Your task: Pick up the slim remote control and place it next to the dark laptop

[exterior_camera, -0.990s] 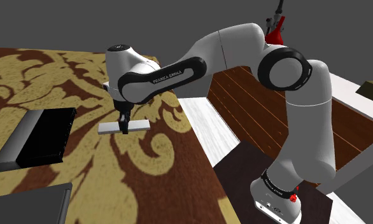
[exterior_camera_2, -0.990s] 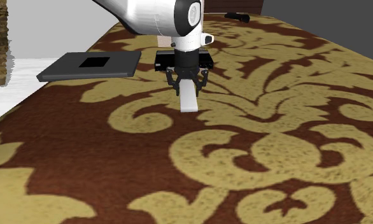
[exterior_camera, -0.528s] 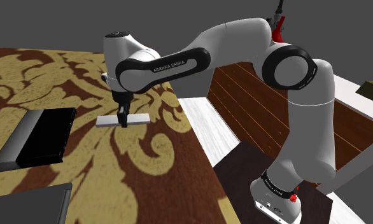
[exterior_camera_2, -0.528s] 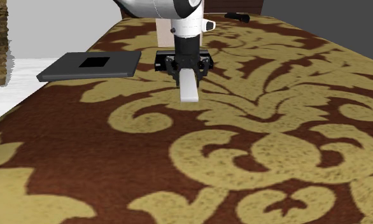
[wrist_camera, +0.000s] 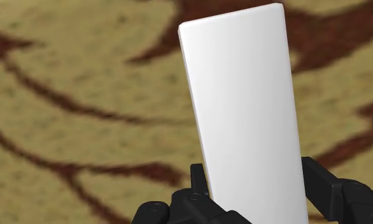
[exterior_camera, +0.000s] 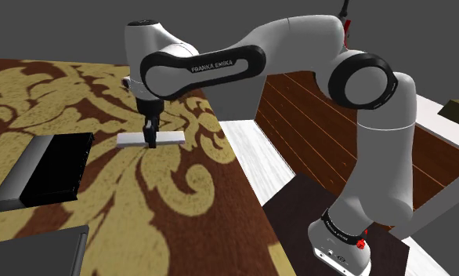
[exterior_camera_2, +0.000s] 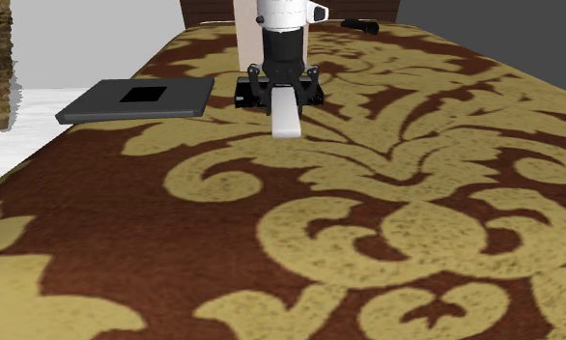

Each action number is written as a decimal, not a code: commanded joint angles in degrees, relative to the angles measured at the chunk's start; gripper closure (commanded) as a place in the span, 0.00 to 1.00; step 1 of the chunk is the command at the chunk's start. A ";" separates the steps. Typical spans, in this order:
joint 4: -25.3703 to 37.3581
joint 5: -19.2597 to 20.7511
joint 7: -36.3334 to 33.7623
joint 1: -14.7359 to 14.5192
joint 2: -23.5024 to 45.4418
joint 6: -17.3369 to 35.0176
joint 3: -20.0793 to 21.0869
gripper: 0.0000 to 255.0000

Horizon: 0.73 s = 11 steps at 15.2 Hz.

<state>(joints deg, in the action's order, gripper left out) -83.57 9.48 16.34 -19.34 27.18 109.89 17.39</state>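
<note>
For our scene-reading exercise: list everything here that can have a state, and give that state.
Hand: shut on the white remote.
White remote: held in the hand, roughly level over the patterned surface.
Dark laptop: closed, lying flat, apart from the remote.
Black box: lying flat, untouched.

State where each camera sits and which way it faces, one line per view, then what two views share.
Shoulder view: beside and a little behind the stand, looking down over the patterned surface; the whole arm shows, reaching up and left.
Second exterior view: low across the surface, facing the gripper head-on; the arm's last link shows.
Wrist view: on the hand, looking along the fingers at the white remote.
Shared: both exterior views show the remote clasped between the fingers.
</note>
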 commanded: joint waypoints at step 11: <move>-15.94 -1.83 -11.03 -5.63 -11.27 4.50 4.37 1.00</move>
<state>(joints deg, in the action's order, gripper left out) -98.26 7.81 6.39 -24.42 16.76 113.97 21.35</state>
